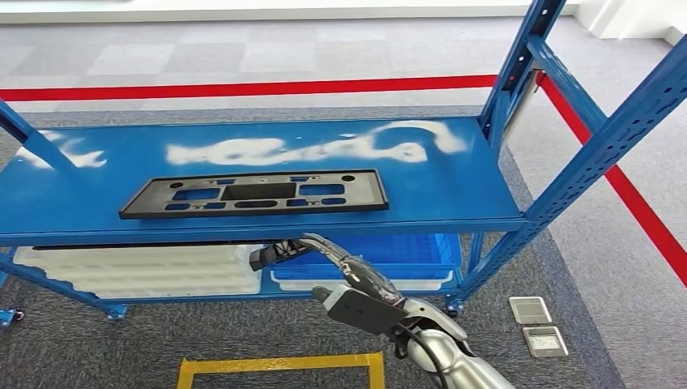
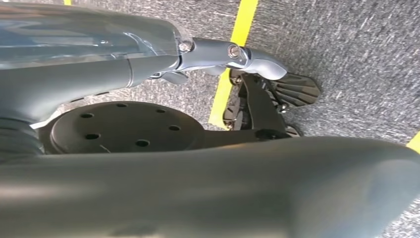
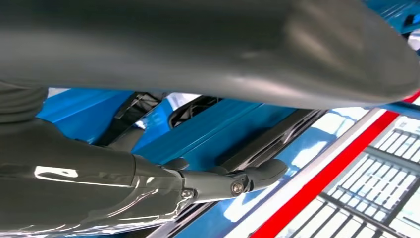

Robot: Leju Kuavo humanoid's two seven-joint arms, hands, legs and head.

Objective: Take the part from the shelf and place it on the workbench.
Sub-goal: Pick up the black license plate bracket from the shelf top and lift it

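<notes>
Clearly, you had the right hand point(image 1: 356, 279) nearer the black panel point(image 1: 255, 194), which lay flat on the blue shelf point(image 1: 454, 182), its long axis running left to right, above and beyond the fingers point(image 1: 279, 251). Those fingers were in front of the shelf's front edge, holding nothing; whether they were spread, you couldn't tell.

Right arm reaches forward, right hand point(image 1: 324, 258) fingers stretched out, nothing held. Left hand point(image 2: 257, 94) hangs down, fingers loose.
</notes>
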